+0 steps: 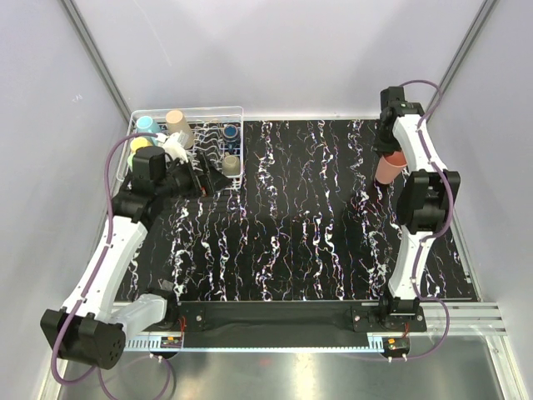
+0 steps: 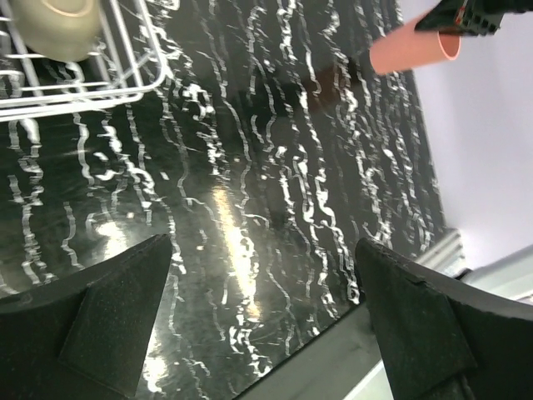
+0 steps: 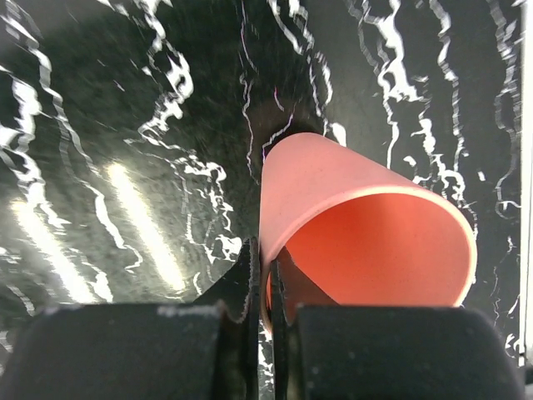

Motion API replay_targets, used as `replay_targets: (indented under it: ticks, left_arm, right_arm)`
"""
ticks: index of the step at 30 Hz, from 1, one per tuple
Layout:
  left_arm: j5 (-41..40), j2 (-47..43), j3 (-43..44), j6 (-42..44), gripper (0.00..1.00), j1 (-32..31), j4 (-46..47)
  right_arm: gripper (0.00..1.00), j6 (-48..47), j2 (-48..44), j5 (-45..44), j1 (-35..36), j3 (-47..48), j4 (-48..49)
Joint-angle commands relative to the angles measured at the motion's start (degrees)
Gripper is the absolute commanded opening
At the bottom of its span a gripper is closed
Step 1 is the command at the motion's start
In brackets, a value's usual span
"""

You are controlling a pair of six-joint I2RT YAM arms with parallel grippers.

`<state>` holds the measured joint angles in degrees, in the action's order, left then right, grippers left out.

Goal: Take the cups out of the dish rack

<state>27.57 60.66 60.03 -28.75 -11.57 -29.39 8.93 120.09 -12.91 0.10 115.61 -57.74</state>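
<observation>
Right end effector [image 3: 265, 268]: jaws pinched tight on the wall of the pinkish tumbler [image 3: 358, 217], one finger inside the rim and one outside. The tumbler hangs tilted, its mouth toward your wrist camera and its base pointing away at the black marbled surface [image 3: 125, 125]. You cannot tell whether the base touches down. From overhead, the tumbler [image 1: 388, 171] sits directly under this end effector [image 1: 391, 155].

Left end effector [image 2: 262, 250]: jaws spread as wide as they go, holding nothing. The fingers [image 2: 108, 325] frame only bare surface.

Dish rack [image 1: 216, 108]: its near right corner lies just beside the left end effector [image 1: 215, 180]. On your left wrist view the rack corner [image 2: 125, 79] shows up and to the left of the left finger. A grey-brown cup [image 2: 58, 29] sits inside that corner.

Further cups inside the rack, beyond and to the left of the left end effector:
- tan tumbler [image 1: 175, 122]
- cyan cup [image 1: 148, 125]
- yellow cup [image 1: 139, 144]
- navy cup [image 1: 230, 131]

All of these stand well apart from the right end effector, across the surface.
</observation>
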Motion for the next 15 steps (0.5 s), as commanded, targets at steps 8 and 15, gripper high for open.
replay_targets:
  ticks: [8,15]
  left_arm:
    - [-6.30,-2.30,1.67,3.44,0.99,-0.12,-1.46]
    - [-8.76,-2.04,2.02,3.53,0.99,-0.12,-2.17]
  right_arm:
    - [0.02,-3.13,4.01,0.16,0.17,3.22,-1.68]
    - [0.31,-2.95,2.61,0.86,0.25,3.92,-1.85]
